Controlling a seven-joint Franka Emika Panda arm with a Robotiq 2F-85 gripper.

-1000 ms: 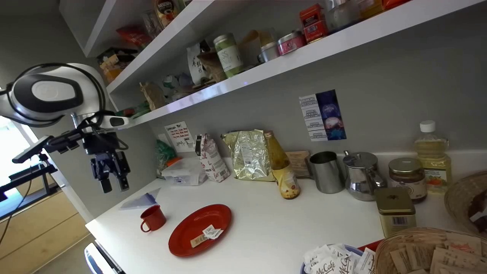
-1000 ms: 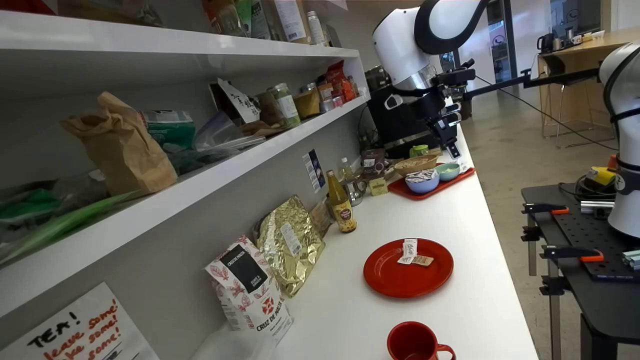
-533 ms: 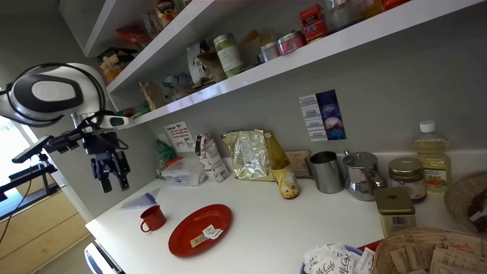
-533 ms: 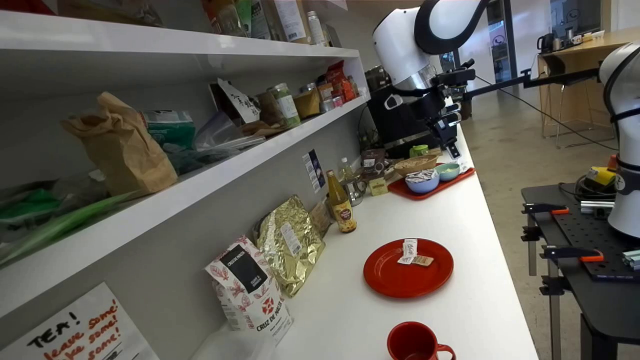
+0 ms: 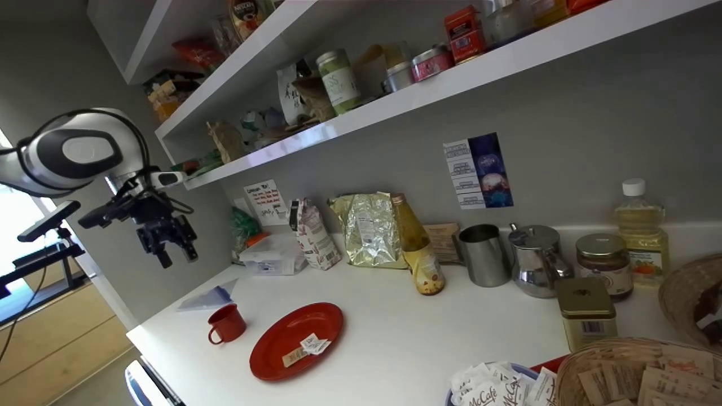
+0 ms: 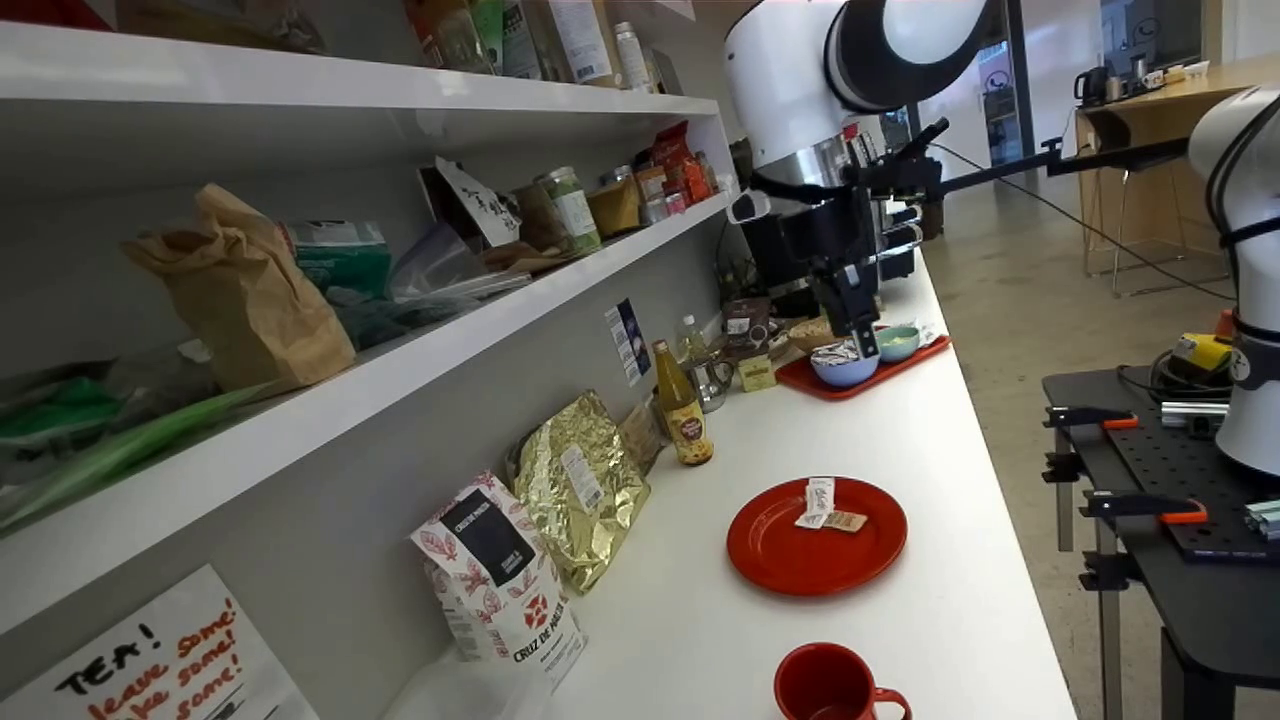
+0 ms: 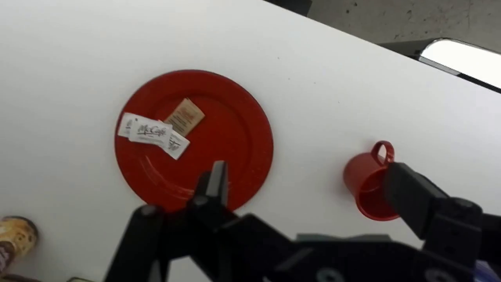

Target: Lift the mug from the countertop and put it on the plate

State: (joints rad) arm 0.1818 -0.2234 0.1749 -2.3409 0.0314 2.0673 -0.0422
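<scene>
While the mug (image 5: 227, 323) stands near the plate (image 5: 293, 327), the gripper (image 5: 178, 259) hangs empty, jaws apart, well above the plate's height.
Approach seems the step in hand; the next move likely calls for centring over the mug, lowering beside the plate, then closing.

One red mug (image 7: 362, 178), one red plate (image 7: 246, 121), one teapot (image 5: 533, 268); on plate, perhaps three white sachets (image 7: 150, 131).
</scene>
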